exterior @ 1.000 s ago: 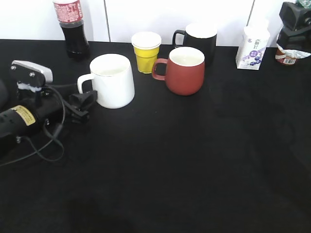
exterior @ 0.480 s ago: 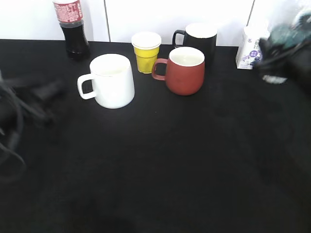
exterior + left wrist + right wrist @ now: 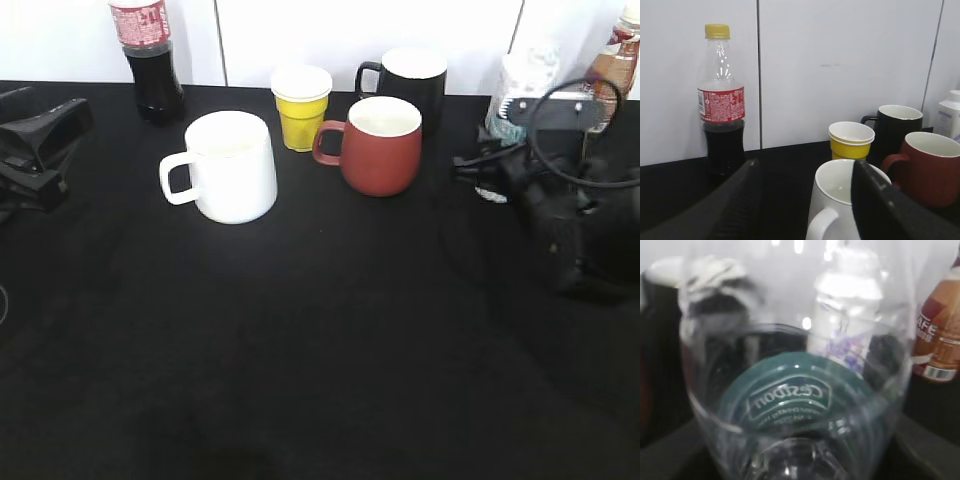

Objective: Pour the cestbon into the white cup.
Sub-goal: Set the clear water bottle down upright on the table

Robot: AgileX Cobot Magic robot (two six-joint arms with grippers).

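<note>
The white cup (image 3: 235,170) stands left of centre, handle to the left; it also shows in the left wrist view (image 3: 840,185). My left gripper (image 3: 50,145) is open and empty at the far left edge, apart from the cup; its jaws (image 3: 805,165) frame the cup's handle side. My right gripper (image 3: 480,170) is at the right, shut on the cestbon (image 3: 790,400), whose clear body and green label fill the right wrist view between the jaws (image 3: 800,462). In the exterior view the bottle is only a faint clear blur (image 3: 510,105).
Along the back stand a cola bottle (image 3: 148,50), a yellow paper cup (image 3: 300,105), a red-brown mug (image 3: 382,145), a black mug (image 3: 405,75), a white carton (image 3: 528,70) and a brown drink bottle (image 3: 618,50). The right arm's cable loops above the gripper.
My left gripper has drawn back from the white cup's handle to the far left edge. My right arm has come from the back right corner down and left with the bottle.
</note>
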